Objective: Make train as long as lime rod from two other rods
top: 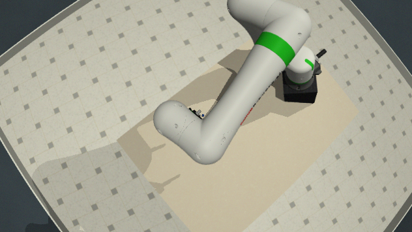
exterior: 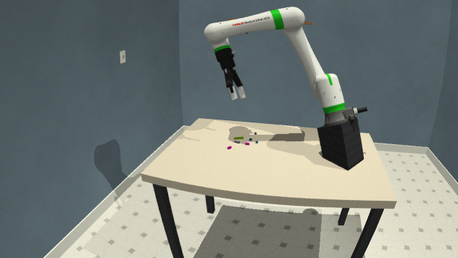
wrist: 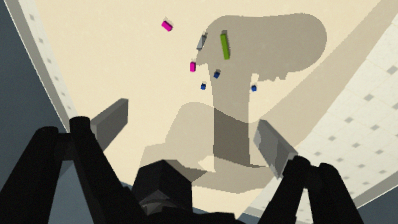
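Note:
My gripper (exterior: 236, 93) hangs high above the table, open and empty; its two fingers frame the wrist view (wrist: 192, 132). Far below lie the rods. The lime rod (wrist: 225, 45) lies flat in the arm's shadow, also seen in the exterior view (exterior: 238, 138). A grey rod (wrist: 201, 41) lies just left of it, apart from it. One magenta rod (wrist: 193, 66) lies below the grey one, another magenta rod (wrist: 167, 25) farther left. Three blue rods (wrist: 217, 74) (wrist: 203, 86) (wrist: 254, 88) are scattered below the lime rod. No rods touch. In the top view the arm hides nearly all of them; one blue rod (top: 203, 115) shows.
The robot's black base (exterior: 340, 145) stands at the table's far right. The table's edge (wrist: 47, 80) runs along the left of the wrist view, with tiled floor (wrist: 360, 125) beyond the right edge. A blue wall stands behind the table.

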`<state>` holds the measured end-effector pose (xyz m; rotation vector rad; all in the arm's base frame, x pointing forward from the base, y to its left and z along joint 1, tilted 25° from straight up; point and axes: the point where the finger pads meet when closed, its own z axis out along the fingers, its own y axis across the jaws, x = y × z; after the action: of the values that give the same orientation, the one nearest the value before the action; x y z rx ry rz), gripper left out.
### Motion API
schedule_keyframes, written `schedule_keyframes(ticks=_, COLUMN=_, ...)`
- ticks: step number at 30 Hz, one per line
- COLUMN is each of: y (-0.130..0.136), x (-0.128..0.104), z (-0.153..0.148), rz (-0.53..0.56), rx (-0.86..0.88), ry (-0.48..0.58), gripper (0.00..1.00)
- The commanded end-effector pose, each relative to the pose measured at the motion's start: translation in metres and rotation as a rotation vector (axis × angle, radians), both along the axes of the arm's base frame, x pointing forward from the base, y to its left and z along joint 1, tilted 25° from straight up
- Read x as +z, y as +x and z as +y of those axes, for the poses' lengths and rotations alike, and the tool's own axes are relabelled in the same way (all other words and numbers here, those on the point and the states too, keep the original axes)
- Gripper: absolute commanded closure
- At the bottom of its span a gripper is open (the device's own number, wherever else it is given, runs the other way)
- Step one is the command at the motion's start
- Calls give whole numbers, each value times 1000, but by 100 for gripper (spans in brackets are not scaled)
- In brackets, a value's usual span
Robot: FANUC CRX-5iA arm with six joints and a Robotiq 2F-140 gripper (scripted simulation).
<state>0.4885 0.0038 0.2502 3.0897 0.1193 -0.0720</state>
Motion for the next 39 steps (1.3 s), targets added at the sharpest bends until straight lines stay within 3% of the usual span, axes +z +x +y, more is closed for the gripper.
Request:
schedule_keyframes(ticks=1, y=9, x=15, z=-3, rz=-34, rx=-60, ry=35, gripper=0)
schedule_keyframes(ticks=2, y=11, x=21, z=-4, rz=-48, rx=-81, ry=47, gripper=0)
schedule_keyframes(ticks=4, y=4, x=-6, z=-14, rz=-94, rx=-214, ry=-16, gripper=0)
schedule_keyframes(ticks=11, y=-1, x=-24, z=-21, rz=-132, rx=-297, ry=-53, gripper=0)
schedule_keyframes(ticks=14, y=-10, x=-52, z=-31, rz=-199, rx=-412, ry=-98, gripper=0)
schedule_keyframes(ticks=18, y=-10, x=-52, z=-31, rz=-199, rx=-413, ry=-98, gripper=0)
schedule_keyframes(ticks=20, y=-19, x=-79, z=-39, rz=-268, rx=-506, ry=-125, gripper=0)
schedule_keyframes(ticks=22, y=-19, x=-79, z=-39, rz=-268, rx=-506, ry=-125, gripper=0)
schedule_keyframes(ticks=27, y=-32, x=-113, z=-45, rz=-360, rx=-608, ry=-133, gripper=0)
schedule_keyframes(ticks=33, y=-45, x=-143, z=-46, rz=-426, rx=-674, ry=-117, gripper=0)
schedule_keyframes(ticks=35, y=-45, x=-143, z=-46, rz=-426, rx=-674, ry=-117, gripper=0)
schedule_keyframes(ticks=39, y=-58, x=-170, z=-45, rz=-475, rx=-724, ry=-88, gripper=0)
